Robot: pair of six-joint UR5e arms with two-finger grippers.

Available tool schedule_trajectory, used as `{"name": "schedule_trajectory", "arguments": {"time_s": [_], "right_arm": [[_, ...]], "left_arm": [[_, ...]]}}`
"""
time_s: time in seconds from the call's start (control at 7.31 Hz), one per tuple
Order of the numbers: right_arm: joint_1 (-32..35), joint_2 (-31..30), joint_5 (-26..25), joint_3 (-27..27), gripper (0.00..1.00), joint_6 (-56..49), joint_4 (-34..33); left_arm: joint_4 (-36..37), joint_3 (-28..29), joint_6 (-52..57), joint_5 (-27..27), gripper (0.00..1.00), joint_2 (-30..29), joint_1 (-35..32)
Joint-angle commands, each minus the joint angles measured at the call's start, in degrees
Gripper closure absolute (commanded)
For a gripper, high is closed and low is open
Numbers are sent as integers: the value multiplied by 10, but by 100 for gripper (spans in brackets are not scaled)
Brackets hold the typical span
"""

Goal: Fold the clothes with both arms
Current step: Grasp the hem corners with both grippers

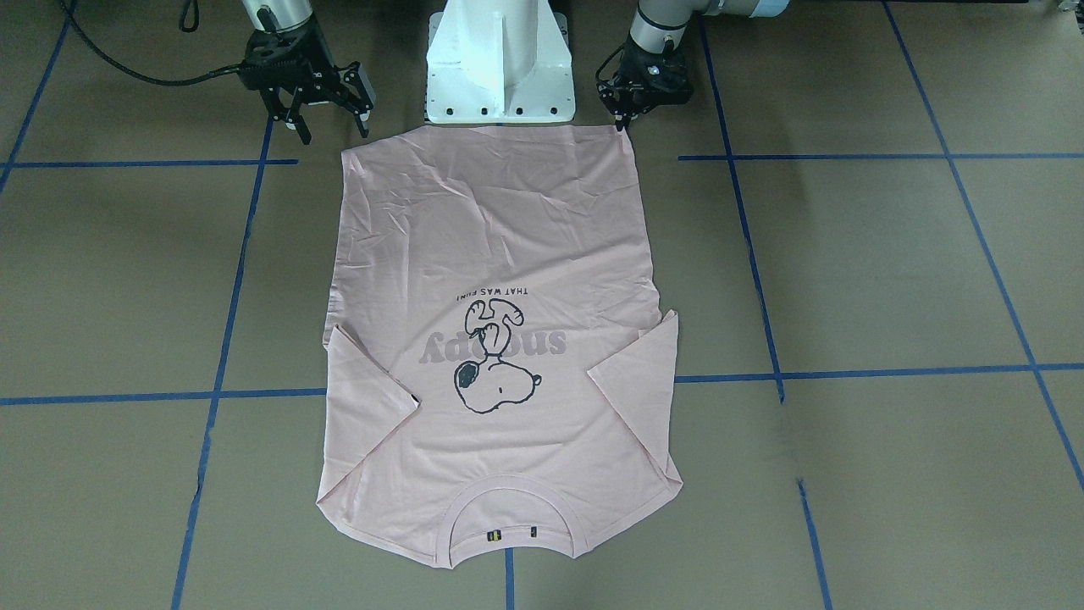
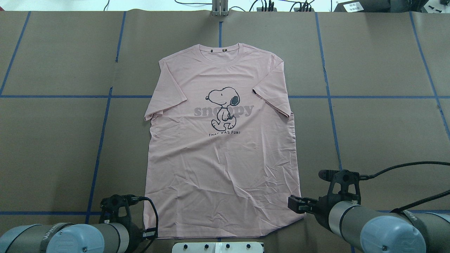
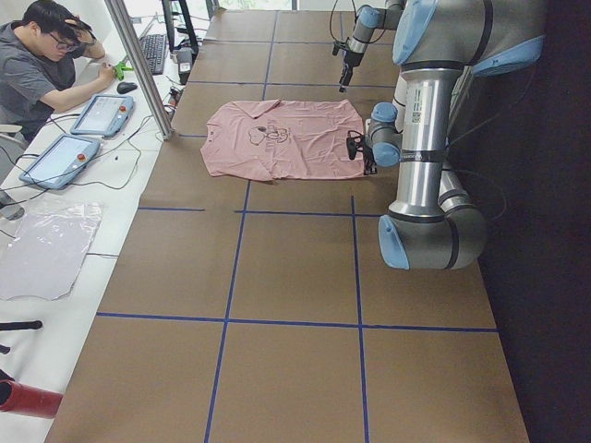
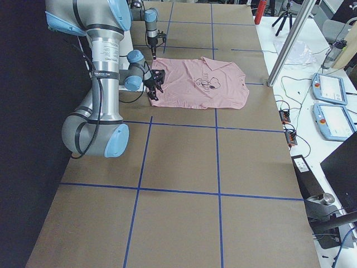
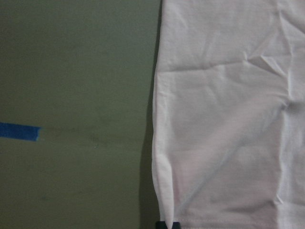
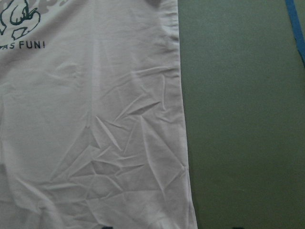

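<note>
The pale pink T-shirt point(image 1: 500, 237) lies flat and face up on the brown table, with its collar point(image 2: 220, 52) at the far side and its hem toward the robot. It also shows in the overhead view point(image 2: 225, 158). My left gripper point(image 1: 623, 123) is at the hem's left corner. Its fingertips are together on that corner in the left wrist view point(image 5: 167, 224), where the corner looks slightly raised. My right gripper point(image 1: 332, 129) is open and hangs just above the table by the hem's right corner. In the right wrist view point(image 6: 172, 227) its fingertips straddle the shirt's side edge.
The white pedestal base point(image 1: 500, 59) stands right behind the hem. Blue tape lines point(image 2: 102, 133) cross the table. A black cable point(image 2: 404, 167) trails from the right arm. An operator point(image 3: 37, 65) sits at a side bench with tablets point(image 3: 102, 115).
</note>
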Motion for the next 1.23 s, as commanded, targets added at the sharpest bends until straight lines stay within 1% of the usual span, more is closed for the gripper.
{"name": "schedule_trajectory", "arguments": {"time_s": [0.0,0.27,0.41,0.55,0.68,0.82,1.09], "right_arm": [[-34,3,-57,-23,22,53,-1],[-39,12,-59,-34,27,74,-1],[-41,12,-67,-42,30,86,-1],[-46,12,-68,-46,36,90,-1],[-52,12,-78,-60,39,100,-1],[-60,12,-86,-66,39,111,-1],[-68,12,-88,-66,42,115,-2]], "left_arm": [[0,1,3,21,100,0,-1],[1,1,4,32,100,0,-2],[2,1,6,46,100,0,-3],[3,1,9,47,100,0,-3],[3,1,11,47,100,0,-5],[3,1,11,47,100,0,-6],[4,1,11,47,100,1,-7]]}}
